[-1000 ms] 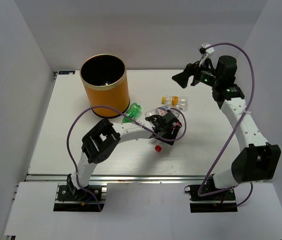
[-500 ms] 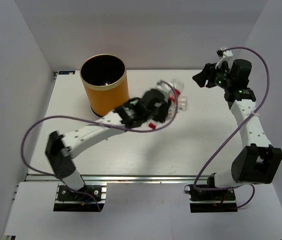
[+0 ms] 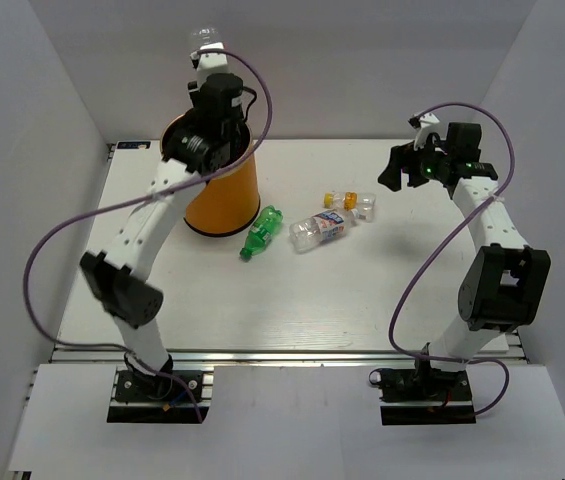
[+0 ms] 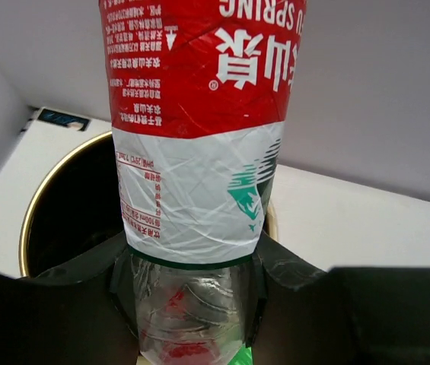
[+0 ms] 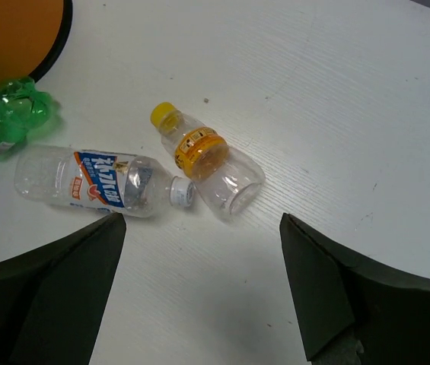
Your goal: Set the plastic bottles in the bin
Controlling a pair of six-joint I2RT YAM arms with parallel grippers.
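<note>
My left gripper [image 3: 209,66] is raised above the orange bin [image 3: 224,200] and shut on a clear red-labelled bottle [image 3: 202,38]. In the left wrist view the bottle [image 4: 199,137] is clamped between the fingers of the left gripper [image 4: 192,304], over the bin's gold rim [image 4: 28,220] and black inside. A green bottle [image 3: 262,230], a blue-white-labelled bottle [image 3: 322,227] and a yellow-capped bottle [image 3: 350,202] lie on the table. My right gripper [image 3: 394,170] is open and empty, just right of them. Its view shows the yellow-capped bottle [image 5: 207,163], the blue-white bottle [image 5: 97,182] and the green bottle [image 5: 5,114] ahead of the right gripper [image 5: 202,236].
The white table [image 3: 412,290] is walled by grey panels at the back and both sides. The bin stands at the far left, with its base in the right wrist view [image 5: 9,30]. The left arm's purple cable loops over the left half of the table.
My left arm has lifted the red-labelled bottle from the table's middle and swung it up and left over the bin. My right gripper has dropped slightly, staying open.
</note>
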